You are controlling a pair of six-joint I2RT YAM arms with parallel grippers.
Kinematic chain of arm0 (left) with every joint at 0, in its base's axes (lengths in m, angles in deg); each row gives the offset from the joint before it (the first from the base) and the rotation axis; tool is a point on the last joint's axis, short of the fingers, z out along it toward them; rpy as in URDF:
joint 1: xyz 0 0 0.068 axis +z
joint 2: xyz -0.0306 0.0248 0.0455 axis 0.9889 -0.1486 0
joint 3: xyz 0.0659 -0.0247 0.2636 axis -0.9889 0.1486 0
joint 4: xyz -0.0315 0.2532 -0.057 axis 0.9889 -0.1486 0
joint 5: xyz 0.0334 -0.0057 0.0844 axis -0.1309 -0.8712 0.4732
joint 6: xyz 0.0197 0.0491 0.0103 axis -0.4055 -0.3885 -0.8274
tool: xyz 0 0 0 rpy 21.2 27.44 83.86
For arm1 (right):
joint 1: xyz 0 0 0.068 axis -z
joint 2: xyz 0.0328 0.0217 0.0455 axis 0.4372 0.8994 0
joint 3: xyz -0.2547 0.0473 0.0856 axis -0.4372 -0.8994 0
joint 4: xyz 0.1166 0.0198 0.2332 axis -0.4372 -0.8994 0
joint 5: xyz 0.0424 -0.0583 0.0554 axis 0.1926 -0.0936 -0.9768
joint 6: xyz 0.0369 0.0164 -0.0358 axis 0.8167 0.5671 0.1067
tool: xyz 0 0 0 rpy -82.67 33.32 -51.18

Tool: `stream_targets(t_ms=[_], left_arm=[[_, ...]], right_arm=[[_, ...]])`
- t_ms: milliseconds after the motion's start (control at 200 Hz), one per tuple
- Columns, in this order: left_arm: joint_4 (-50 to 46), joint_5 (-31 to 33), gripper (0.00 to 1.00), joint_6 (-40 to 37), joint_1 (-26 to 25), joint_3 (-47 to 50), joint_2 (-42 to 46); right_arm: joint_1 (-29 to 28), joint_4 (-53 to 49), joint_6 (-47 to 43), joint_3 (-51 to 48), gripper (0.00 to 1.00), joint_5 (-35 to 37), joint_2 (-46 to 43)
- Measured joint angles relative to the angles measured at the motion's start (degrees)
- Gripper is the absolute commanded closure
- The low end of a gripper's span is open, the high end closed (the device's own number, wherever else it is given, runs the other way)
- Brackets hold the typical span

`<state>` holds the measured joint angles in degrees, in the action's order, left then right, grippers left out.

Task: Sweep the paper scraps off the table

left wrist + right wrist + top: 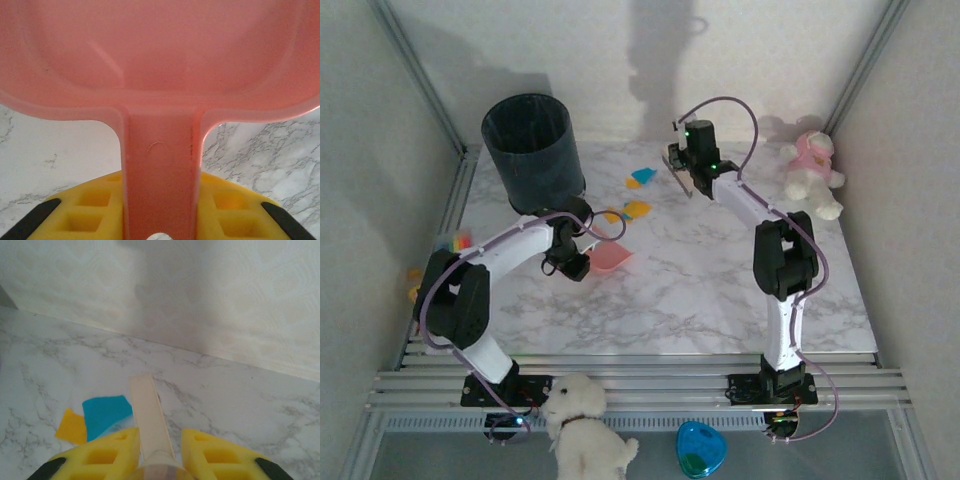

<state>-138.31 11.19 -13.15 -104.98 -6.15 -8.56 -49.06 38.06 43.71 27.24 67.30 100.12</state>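
My left gripper (576,263) is shut on the handle of a pink dustpan (611,258), whose pan rests low over the table (720,290) left of centre. In the left wrist view the dustpan (160,60) spreads out ahead and its handle runs back between my yellow fingers (90,212). My right gripper (684,172), at the back centre, is shut on a flat cream sweeping tool (148,410). Paper scraps lie between the two: a teal one (643,176), an orange one (637,209) and another (612,215) by the dustpan. A teal scrap (104,412) and an orange scrap (71,426) sit just left of the tool.
A black bin (532,150) stands at the back left, close behind the left arm. A pink and white plush toy (810,172) sits at the back right corner. Multicoloured strips (460,241) lie off the left edge. A white plush dog (582,430) and a blue object (700,450) lie in front of the rails.
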Motion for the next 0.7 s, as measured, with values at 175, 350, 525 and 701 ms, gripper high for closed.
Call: stream_targets(t_ms=[175, 350, 525, 701], left_arm=[[0.00, 0.42, 1.00, 0.79, 0.72, 0.00, -1.07], [0.00, 0.81, 1.00, 1.31, 0.92, -1.03, -3.17], [-0.02, 0.81, 1.00, 1.55, 0.94, -2.47, -4.57], [0.00, 0.79, 1.00, 1.73, 1.27, -3.74, -5.99]], right_arm=[[0.00, -2.78, -1.14, 8.68, 1.00, 0.00, 5.62], [-0.17, -6.43, -2.45, 15.45, 1.00, -0.57, 10.12], [-0.90, -10.08, -3.96, 20.74, 1.00, -1.49, 13.99], [-2.21, -13.49, -5.64, 25.33, 1.00, -3.04, 16.90]])
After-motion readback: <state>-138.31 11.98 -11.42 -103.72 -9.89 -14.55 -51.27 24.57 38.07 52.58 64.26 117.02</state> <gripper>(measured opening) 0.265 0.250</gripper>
